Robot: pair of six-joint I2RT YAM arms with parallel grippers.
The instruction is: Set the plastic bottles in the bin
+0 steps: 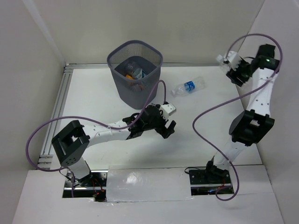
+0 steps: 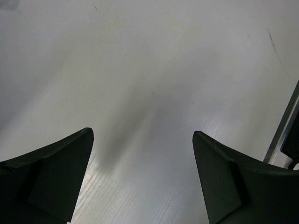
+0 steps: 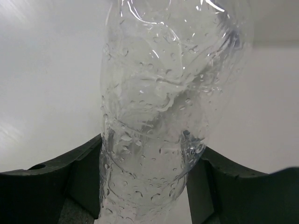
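The right gripper [image 3: 152,145] is clamped on a clear bottle [image 3: 159,93] above the far right corner of the table [image 1: 93,102]. The left gripper [image 2: 142,135] gapes wide and empty mid-table. A blue-labelled bottle [image 1: 188,87] lies right of the bin [image 1: 122,91] at the far edge.

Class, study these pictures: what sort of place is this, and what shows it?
Most likely a robotics lab test cell: a left arm and right arm bolted to a white table boxed in by plain white walls, with a wire-mesh bin and plastic bottle as practice props.
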